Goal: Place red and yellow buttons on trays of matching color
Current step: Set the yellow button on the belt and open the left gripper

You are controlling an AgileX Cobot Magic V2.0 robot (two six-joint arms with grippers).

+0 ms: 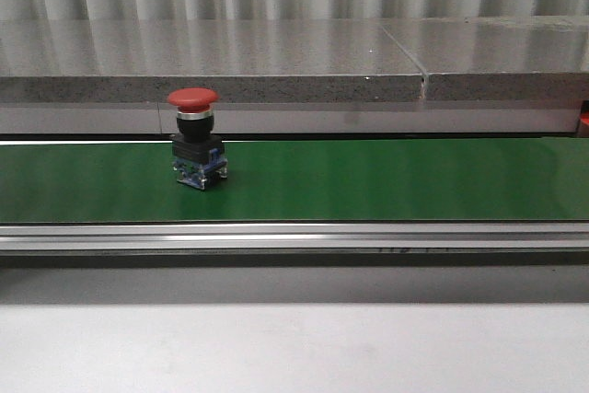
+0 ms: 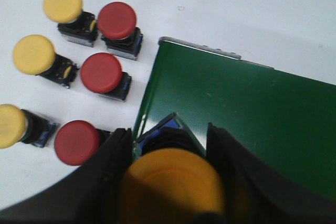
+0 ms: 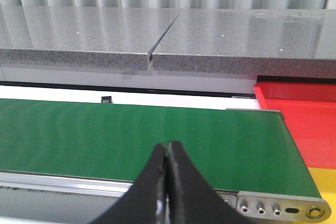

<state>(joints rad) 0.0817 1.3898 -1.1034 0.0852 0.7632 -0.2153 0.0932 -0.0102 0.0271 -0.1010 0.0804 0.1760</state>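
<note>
A red button stands upright on the green belt, left of centre in the front view. My left gripper is shut on a yellow button, held above the end of the green belt. Beside that end, on the white table, lie three red buttons and three yellow buttons. My right gripper is shut and empty, over the near edge of the belt. A red tray and a corner of a yellow tray lie past the belt's end.
A grey stone ledge runs behind the belt. A metal rail borders the belt's near side. A roller bracket with bolts closes the belt's end by the trays. White table surface lies in front.
</note>
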